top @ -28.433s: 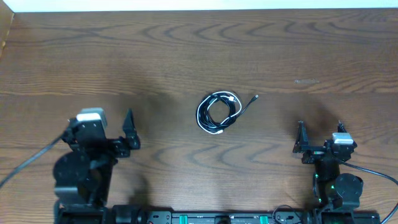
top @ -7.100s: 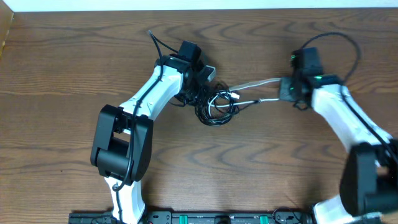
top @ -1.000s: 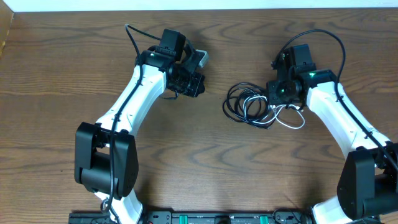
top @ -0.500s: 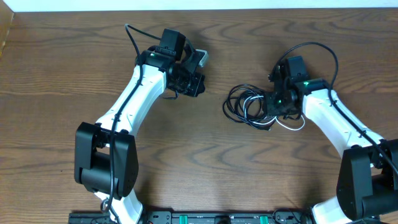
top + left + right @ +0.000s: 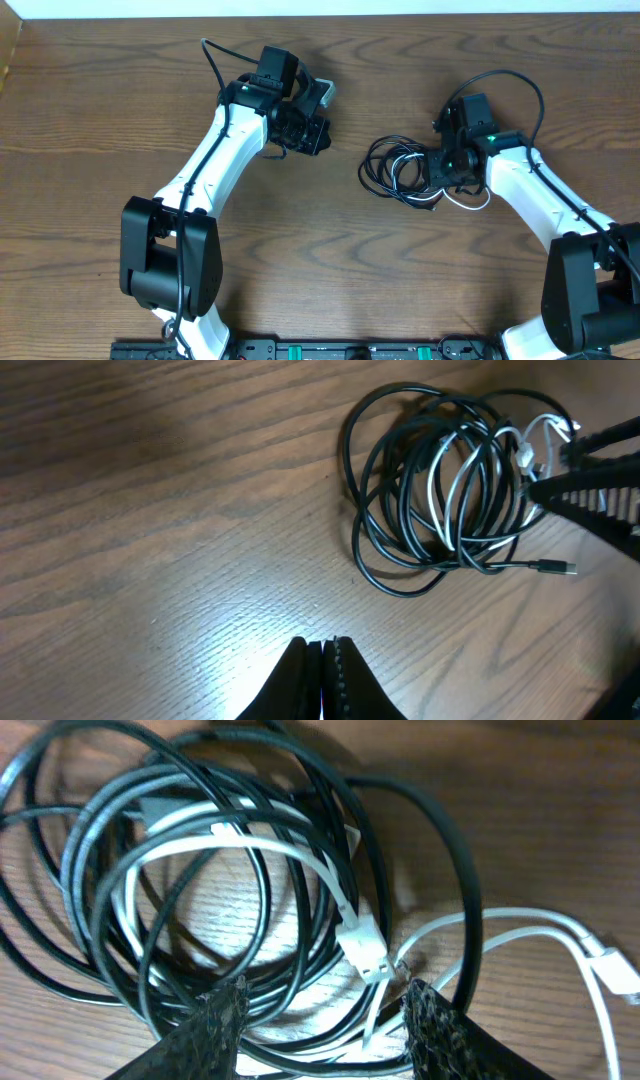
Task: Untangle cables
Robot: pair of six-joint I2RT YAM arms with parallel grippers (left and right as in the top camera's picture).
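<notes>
A dark wood-grain desk (image 5: 120,80) carries one knot of cords. The left tool (image 5: 320,652) has its fingers pressed together with nothing between them. The knot lies ahead of it and to its right, well apart. The right tool (image 5: 325,1010) is partly open right at the knot, one fingertip on either side of the strands and nothing pinched. The black cable (image 5: 85,845) is wound in several loops just ahead of that tool. The white cable (image 5: 270,842) threads through those loops. One of its small plugs lies between the fingertips, and another strand trails off to the tool's right.
</notes>
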